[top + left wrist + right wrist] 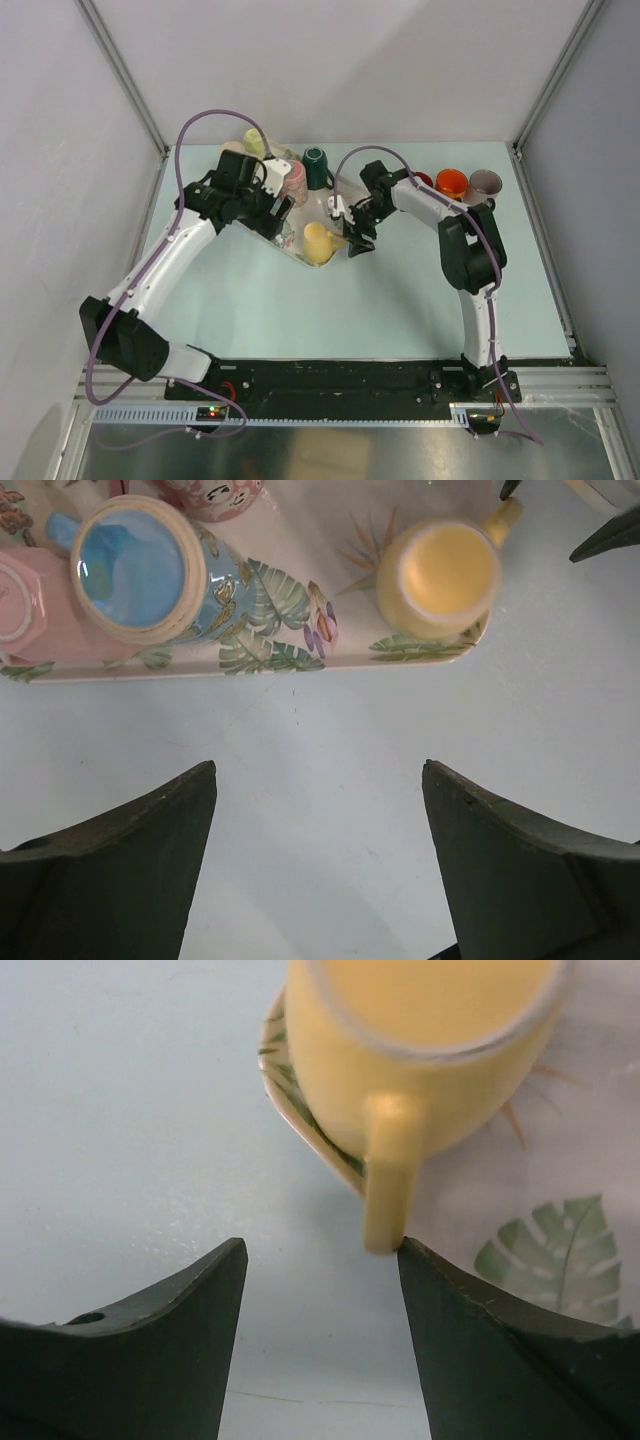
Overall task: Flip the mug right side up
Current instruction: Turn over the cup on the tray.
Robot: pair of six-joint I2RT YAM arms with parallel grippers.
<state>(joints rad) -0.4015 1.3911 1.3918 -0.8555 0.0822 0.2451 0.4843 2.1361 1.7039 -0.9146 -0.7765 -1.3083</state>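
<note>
The yellow mug (318,243) (440,575) (420,1060) stands on the near corner of a leaf-patterned tray (327,206) (250,670) (560,1210). Its upward face looks flat with a pale ring, like a base. Its handle (388,1170) points toward my right gripper (352,237) (322,1245). That gripper's jaws stand apart, and the handle's end touches the tip of the right finger (470,1330); nothing is clamped. My left gripper (275,215) (320,770) is open over bare table just in front of the tray, holding nothing.
The tray also carries a blue leaf-print mug (140,570), a pink cup (30,610) and other cups. A dark green mug (316,167) stands on the tray, at its back edge. Orange (450,183) and mauve (485,184) cups stand at the back right.
</note>
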